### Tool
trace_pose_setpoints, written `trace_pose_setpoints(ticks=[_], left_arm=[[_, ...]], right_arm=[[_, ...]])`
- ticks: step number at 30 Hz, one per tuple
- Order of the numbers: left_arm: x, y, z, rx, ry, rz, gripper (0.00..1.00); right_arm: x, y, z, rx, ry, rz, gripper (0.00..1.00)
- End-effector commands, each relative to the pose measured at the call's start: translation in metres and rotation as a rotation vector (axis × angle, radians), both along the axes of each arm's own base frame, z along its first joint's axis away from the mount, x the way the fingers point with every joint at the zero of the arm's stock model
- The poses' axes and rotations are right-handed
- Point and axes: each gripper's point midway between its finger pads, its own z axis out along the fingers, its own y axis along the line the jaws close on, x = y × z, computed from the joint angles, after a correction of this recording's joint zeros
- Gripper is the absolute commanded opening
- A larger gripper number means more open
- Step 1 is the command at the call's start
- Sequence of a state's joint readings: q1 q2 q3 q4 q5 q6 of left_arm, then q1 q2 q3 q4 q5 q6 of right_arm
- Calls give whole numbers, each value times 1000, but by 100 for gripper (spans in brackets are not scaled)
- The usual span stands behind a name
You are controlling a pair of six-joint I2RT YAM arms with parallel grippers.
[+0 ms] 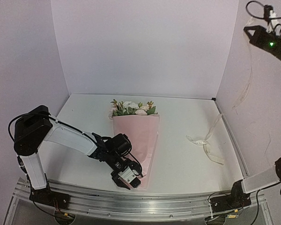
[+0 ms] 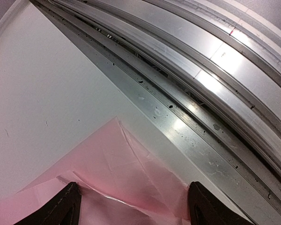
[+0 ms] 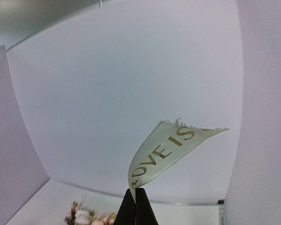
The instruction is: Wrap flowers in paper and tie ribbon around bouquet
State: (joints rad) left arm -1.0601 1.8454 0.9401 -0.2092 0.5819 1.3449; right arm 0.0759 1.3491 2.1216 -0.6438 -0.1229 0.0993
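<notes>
Lying flat on the white table (image 1: 187,164), the bouquet (image 1: 136,136) points its blooms at the far wall and its narrow end at the near edge. The flowers (image 1: 131,108) are pale pink and white with green leaves, bunched at the wide mouth of the cone. The paper (image 1: 143,140) is light pink and thin, creased along its length, with a loose folded flap at the bottom.

The left gripper (image 1: 130,180) sits low at that narrow end. In its wrist view both dark fingers (image 2: 65,206) stand wide apart, one on each side of the pink sheet, clenching nothing. Just beyond the paper's tip runs the aluminium rail (image 2: 201,93) along the table's near edge.

The right gripper (image 3: 136,201) is lifted high near the right wall, jaws pinched tight on the ribbon (image 3: 171,150). This end is cream with gold printed letters and a frayed edge, and it juts up and to the right above the fingertips. The rest of the strip lies in loose loops on the table (image 1: 203,143), to the right of the bouquet and well apart from it, not touching the paper
</notes>
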Motion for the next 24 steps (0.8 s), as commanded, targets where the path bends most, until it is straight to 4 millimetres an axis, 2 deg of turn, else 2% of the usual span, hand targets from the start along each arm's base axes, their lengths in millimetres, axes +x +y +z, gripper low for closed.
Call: trace_pose_setpoints(ticks=[1,4,7,8,10,11,12,13,16,18,19,20,22,24], left_arm=[[-19,66,-63,309,-4,-22,79],[-20,67,-63,311,2,-22,79],[-20,66,-64,310,6,-23,79],[-20,66,-63,308,5,-23,79],[-19,66,-63,305,4,-23,79],[-20,65,-63,303,3,-25,79],[-20,65,-63,303,4,-27,79],[-20,65,-63,304,5,-28,79],[-20,65,-62,302,1,-32,80],[-20,66,-63,304,2,-35,79],[-20,66,-63,304,2,-35,80],[-21,66,-63,305,3,-36,80],[-21,66,-63,306,4,-36,80],[-21,66,-63,305,3,-38,80]], right_arm=[[39,81,-196,12,557,259,0],[15,139,-291,8,819,387,0],[-4,173,-374,-2,1013,405,0],[-8,178,-397,0,1066,389,0],[-9,188,-428,81,1119,386,0],[-11,190,-444,117,1147,378,3],[-15,192,-463,150,1187,372,10],[-17,195,-478,160,1227,375,22],[-24,205,-499,160,1300,411,51],[-21,207,-496,155,1291,420,74],[-18,207,-492,151,1275,413,82],[-15,206,-488,146,1260,405,88],[-12,208,-480,139,1241,412,89],[-17,221,-478,118,1228,450,89]])
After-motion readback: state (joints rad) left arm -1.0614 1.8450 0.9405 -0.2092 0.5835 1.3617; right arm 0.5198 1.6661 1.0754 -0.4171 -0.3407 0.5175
